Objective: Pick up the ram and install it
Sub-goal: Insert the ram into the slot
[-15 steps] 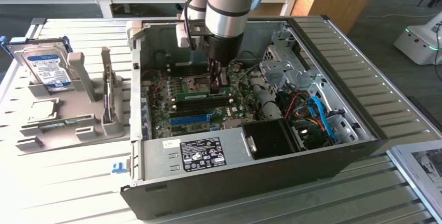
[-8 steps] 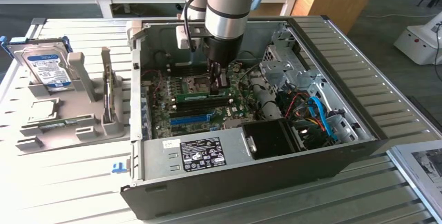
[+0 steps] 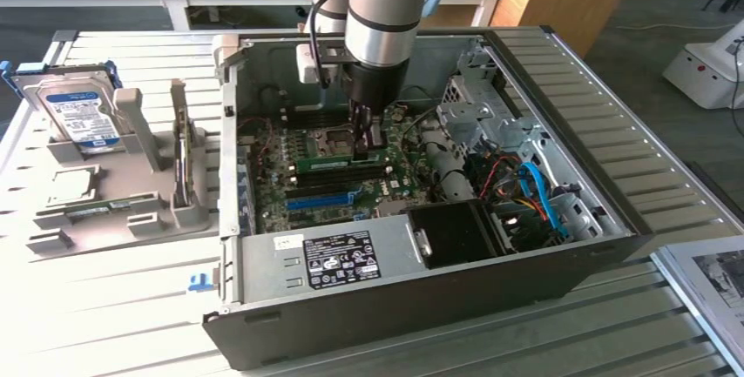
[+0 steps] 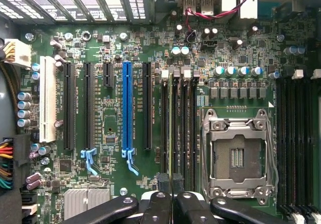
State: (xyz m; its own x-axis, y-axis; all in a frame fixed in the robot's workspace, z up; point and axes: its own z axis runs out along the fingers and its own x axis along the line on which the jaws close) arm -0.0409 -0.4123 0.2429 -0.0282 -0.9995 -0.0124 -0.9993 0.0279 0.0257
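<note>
- Wrist view: the claw (image 4: pixel 172 183) is nearly shut, its two black fingertips pinching the near end of the ram (image 4: pixel 173 128).
- The ram stands on edge in a black memory slot of the motherboard (image 4: pixel 109 126), between the blue slot strip (image 4: pixel 127 108) and the CPU socket (image 4: pixel 238 156).
- Exterior view: the claw reaches down into the open computer case (image 3: pixel 407 316), which sits on the tabletop (image 3: pixel 117 307); the ram lies near the board's middle.

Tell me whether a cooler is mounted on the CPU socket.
No, the CPU socket is bare, with its metal frame and the contact grid in its middle exposed.
</note>
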